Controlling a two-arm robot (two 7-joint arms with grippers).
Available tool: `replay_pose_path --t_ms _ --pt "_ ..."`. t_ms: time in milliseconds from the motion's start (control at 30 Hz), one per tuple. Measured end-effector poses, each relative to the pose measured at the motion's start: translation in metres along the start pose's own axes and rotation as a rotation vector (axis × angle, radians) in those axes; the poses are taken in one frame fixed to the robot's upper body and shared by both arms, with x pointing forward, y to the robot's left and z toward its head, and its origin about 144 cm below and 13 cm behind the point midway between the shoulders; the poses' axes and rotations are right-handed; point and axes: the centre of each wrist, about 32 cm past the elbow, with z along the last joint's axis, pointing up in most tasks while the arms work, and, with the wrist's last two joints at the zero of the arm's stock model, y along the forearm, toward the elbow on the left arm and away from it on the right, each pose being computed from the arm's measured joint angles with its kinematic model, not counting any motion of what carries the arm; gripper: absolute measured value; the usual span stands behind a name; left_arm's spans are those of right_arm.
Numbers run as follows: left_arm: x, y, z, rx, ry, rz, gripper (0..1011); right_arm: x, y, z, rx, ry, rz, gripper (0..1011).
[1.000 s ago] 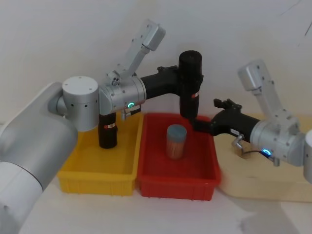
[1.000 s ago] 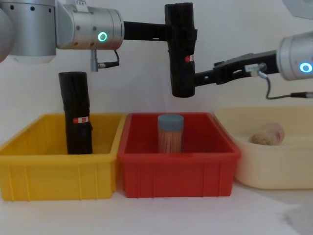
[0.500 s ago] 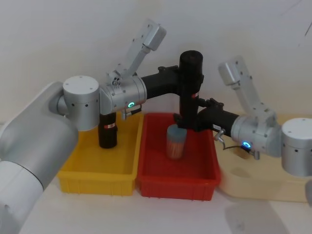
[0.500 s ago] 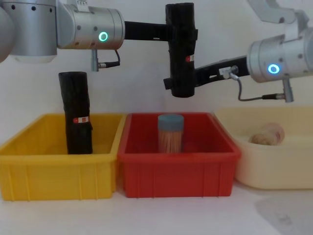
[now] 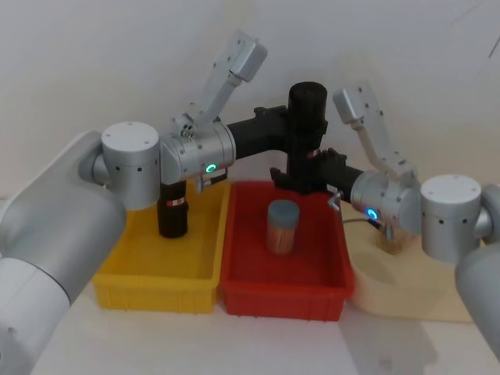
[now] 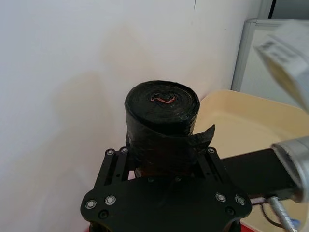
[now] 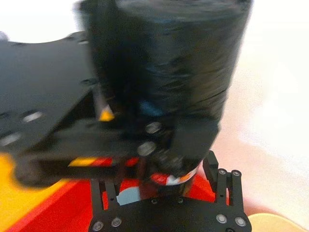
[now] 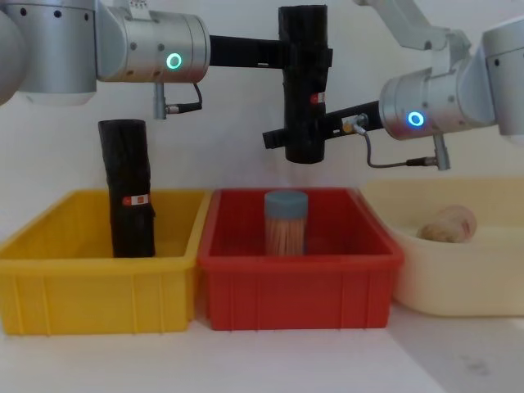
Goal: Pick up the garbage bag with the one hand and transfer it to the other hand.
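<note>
Left black slim gripper [image 8: 301, 51] clamps upper part of upright tight black cylindrical plastic garbage-bag roll [image 8: 304, 90], held above red plastic bin [image 8: 299, 282] | right black gripper [image 8: 288, 139] straddles roll's lower end, jaws spread | yellow bin [image 8: 98, 286] holds second black roll [image 8: 128, 188] | white wall behind

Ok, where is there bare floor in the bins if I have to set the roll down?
Yellow bin: free floor near and left of the second black roll. Red bin: free either side of the toothpick jar. Crowded above the red bin, where the left gripper holds the garbage bag and the right gripper flanks its lower end.
</note>
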Motion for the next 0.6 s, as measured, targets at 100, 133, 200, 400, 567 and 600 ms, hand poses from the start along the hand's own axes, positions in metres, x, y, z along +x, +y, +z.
replay_pose_path --t_ms 100,133,200,400,567,600 --pt "0.000 0.000 0.000 0.000 0.000 0.001 519 0.002 0.006 0.001 0.004 0.009 -0.016 1004" --pt "0.000 0.000 0.000 0.000 0.000 0.001 519 0.002 0.007 0.001 0.005 0.010 -0.019 1004" --pt "0.000 0.000 0.000 0.000 0.000 0.001 519 0.003 0.010 0.002 0.006 0.015 -0.027 983" --pt "0.000 0.000 0.000 0.000 0.000 0.002 519 0.004 0.017 0.003 0.009 0.024 -0.043 845" --pt "0.000 0.000 0.000 0.000 0.000 0.002 521 0.005 0.020 0.004 0.011 0.029 -0.051 697" --pt "0.000 0.000 0.000 0.000 0.000 0.001 521 0.005 0.020 0.004 0.011 0.029 -0.051 697"
